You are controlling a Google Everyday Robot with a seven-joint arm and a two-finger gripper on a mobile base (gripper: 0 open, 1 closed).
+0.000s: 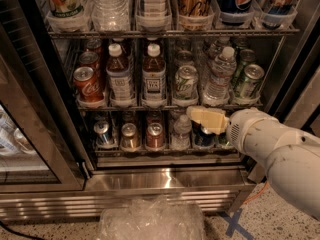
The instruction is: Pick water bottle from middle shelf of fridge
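At the far left we saw the glass door [30,134] of the fridge's left section, shut. On the middle shelf [150,105], the leftmost lane held a red cola can [85,84]. Next to it stood two brown tea bottles [119,74] [153,74] with white caps, then a green can [186,81]. The water bottle [220,76] stood upright in the lane after that, at the front of its tray, with another green can [248,80] on its right. On the rack below, we counted three small cans [130,136] and a little clear bottle [181,131], with more cans to its right, partly behind the gripper.

The gripper [207,118] pointed left, just under the front edge of the middle shelf. It sat below the water bottle and slightly left of it, apart from it and in front of the lower rack's drinks. We could not tell whether it was spread or closed, and it held nothing that we could see. The white arm [280,149] ran back from it to the lower right. On the floor in front of the fridge lay crumpled clear plastic [150,219], with a blue tape cross [232,224] to its right.
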